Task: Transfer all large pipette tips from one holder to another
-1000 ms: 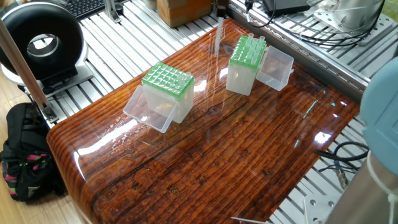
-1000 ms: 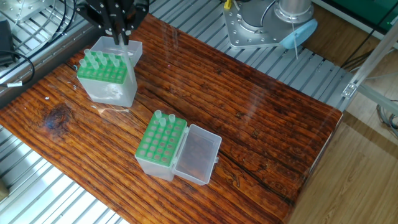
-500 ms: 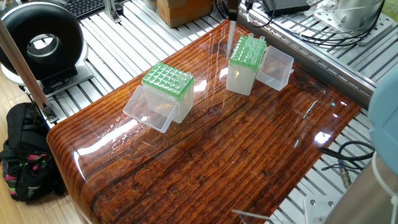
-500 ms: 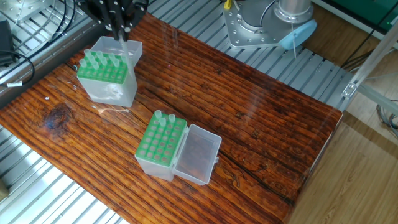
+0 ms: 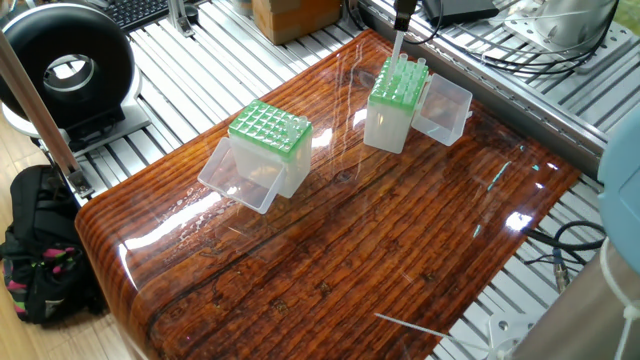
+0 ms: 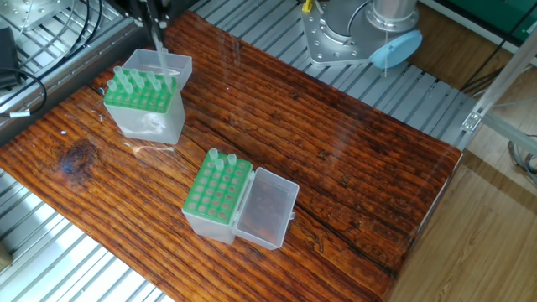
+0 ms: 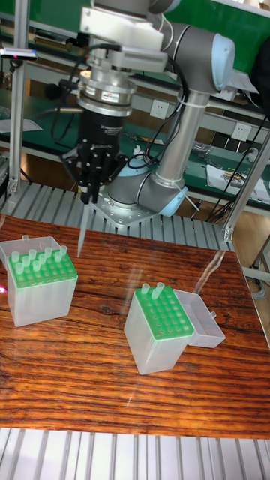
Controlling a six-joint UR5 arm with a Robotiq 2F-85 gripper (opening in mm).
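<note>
One large pipette tip (image 7: 83, 229) is being held upright by the gripper (image 7: 88, 196), its jaws clamped on the tip's upper end, above the fuller green-topped box (image 7: 42, 289) near the table's (image 7: 135, 390) edge. Three tips (image 7: 152, 289) are being kept in the other box (image 7: 160, 328), mid-table, its lid (image 7: 202, 319) hanging open.

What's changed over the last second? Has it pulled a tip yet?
Yes. The claw already had a pipette tip and has moved it sideways, and the tip now hangs clear above the fuller rack. Both holders, including the one with three tips, and their open lids have stayed put.
</note>
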